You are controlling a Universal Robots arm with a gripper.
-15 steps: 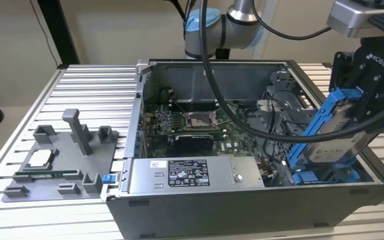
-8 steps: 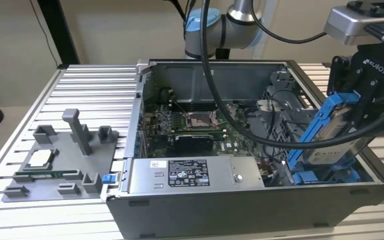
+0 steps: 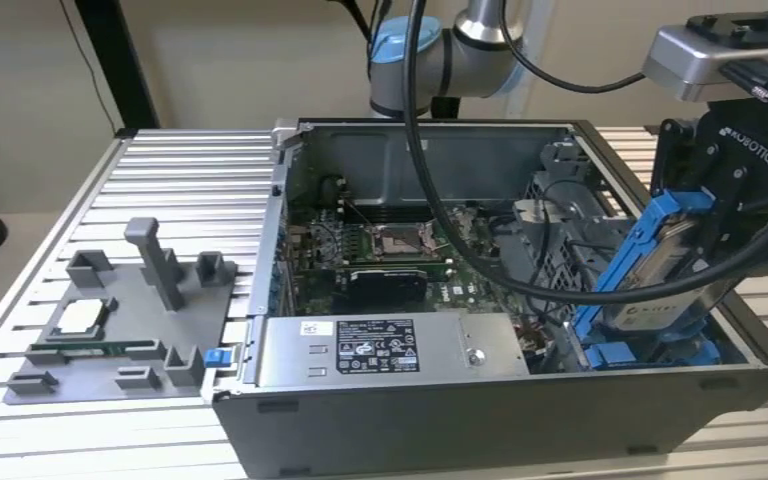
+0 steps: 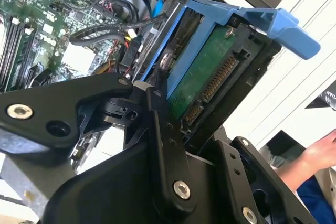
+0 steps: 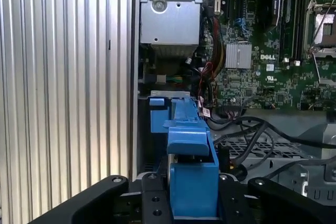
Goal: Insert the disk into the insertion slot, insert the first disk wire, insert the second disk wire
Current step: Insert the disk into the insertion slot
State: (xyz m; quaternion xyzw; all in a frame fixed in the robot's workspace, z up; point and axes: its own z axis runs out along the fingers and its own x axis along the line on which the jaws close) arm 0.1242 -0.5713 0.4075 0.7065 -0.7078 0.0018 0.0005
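Nearest the exterior view is the dark front wall of the open computer case [image 3: 491, 420], which stands on a slatted metal table [image 3: 171, 170]. A grey fixture [image 3: 117, 320] lies on the table at the exterior view's left of the case. Just behind the front wall sits the grey power-supply box [image 3: 384, 350]. To the exterior view's right of it, in the case's corner, is the insertion slot [image 3: 644, 355] with its blue rails.

Room there is tight. The case's side wall runs just beside the slot, loose wires fill the gap toward the power-supply box, and the arm's black cables [image 3: 415, 110] sweep down across the case and pass close by the disk [image 3: 648, 295].

The disk stands upright, its lower end down among the blue rails and its upper end above the case rim; how deep it sits I cannot tell. The gripper [image 3: 698, 215] is clamped on the disk's upper part, black fingers [image 4: 163, 129] pressed against the blue carrier. In the second wrist view a person's hand [image 4: 320, 153] rests beyond the case.

Farther in lies the motherboard [image 3: 384, 250]. Behind the case rises the arm [image 3: 424, 75], reaching over the rear wall with its wrist bent so the gripper points straight down into the corner.
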